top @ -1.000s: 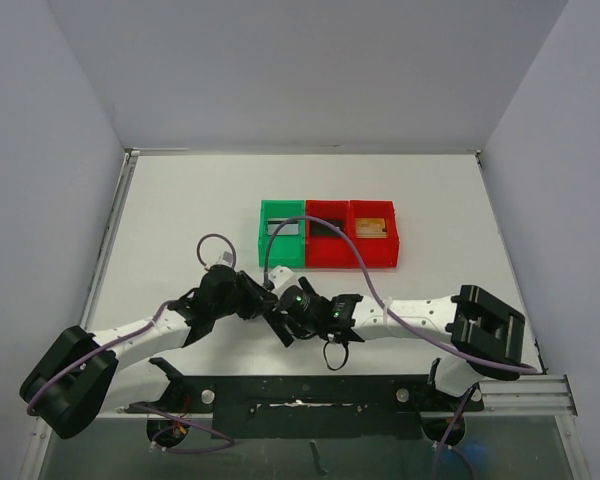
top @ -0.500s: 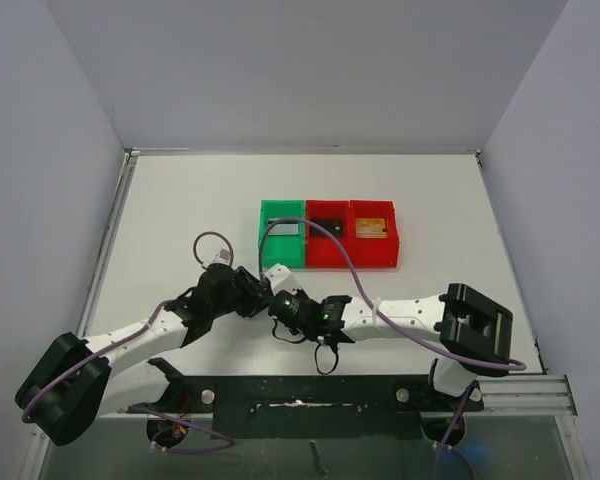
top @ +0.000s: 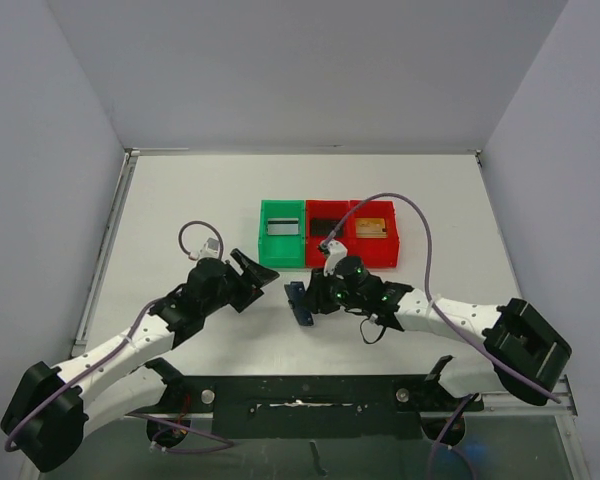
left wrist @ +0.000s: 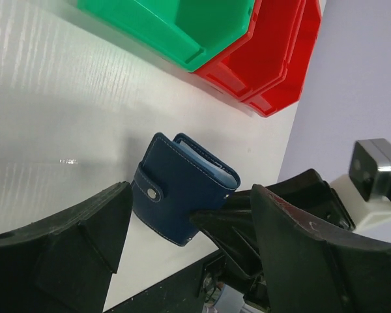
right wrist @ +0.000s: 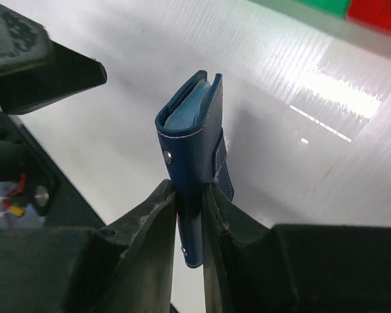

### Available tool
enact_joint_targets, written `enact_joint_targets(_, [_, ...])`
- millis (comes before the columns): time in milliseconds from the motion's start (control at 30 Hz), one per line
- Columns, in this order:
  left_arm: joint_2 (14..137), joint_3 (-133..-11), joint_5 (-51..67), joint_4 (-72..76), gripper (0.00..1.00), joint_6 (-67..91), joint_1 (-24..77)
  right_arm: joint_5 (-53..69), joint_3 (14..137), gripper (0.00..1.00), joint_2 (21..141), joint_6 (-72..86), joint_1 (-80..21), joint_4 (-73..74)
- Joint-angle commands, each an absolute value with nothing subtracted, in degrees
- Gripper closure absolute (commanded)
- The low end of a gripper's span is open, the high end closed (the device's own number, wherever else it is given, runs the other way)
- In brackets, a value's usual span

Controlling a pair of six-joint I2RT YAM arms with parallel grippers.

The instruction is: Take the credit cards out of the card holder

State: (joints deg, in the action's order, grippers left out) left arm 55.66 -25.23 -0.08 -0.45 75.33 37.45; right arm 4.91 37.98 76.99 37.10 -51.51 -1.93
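The card holder (top: 300,302) is a folded navy wallet with a light blue inside, held edge-up just over the table. My right gripper (top: 313,300) is shut on its lower end; in the right wrist view both fingers press the card holder (right wrist: 190,140) at my right gripper (right wrist: 189,195). My left gripper (top: 252,270) stands open to the left of it, apart from it; the left wrist view shows the card holder (left wrist: 182,189) between and beyond its spread fingers. The credit cards lie in the bins: silver-grey (top: 283,227), black (top: 326,226), gold-tan (top: 372,228).
A green bin (top: 265,240) and two red bins (top: 352,255) stand in a row behind the grippers. The green bin (left wrist: 176,26) and red bins (left wrist: 267,59) show at the top of the left wrist view. A black rail (top: 300,392) runs along the near edge.
The left gripper has opened, let go of the card holder and drawn back to the left. The right gripper has shut on the card holder and carried it a little right.
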Motion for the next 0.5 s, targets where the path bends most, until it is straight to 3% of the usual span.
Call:
enact_joint_targets(0, [53.9,-26.9,-2.4,-0.9,0.27,73.9,37.5,20.6,30.6,0.81,73.3,48.3,-46.4,-17.2])
enact_joint_targets(200, [56.5,-28.1,0.2,-0.2,0.26,70.4,37.5,20.1,24.9,0.77,71.3,56.3,-42.0,-16.9])
enact_joint_targets(300, [59.4,-30.8,1.7,-1.3,0.24,66.1,37.6,16.9,22.0,0.68,70.6,60.5,-40.7,-14.8])
enact_joint_targets(367, [61.8,-33.2,1.9,-4.2,0.23,63.4,38.2,14.7,20.2,0.56,69.2,62.2,-40.2,-13.6])
enact_joint_targets(467, [64.8,-35.7,2.6,-5.8,0.23,60.0,39.2,11.3,20.2,0.49,66.0,61.3,-39.8,-9.4])
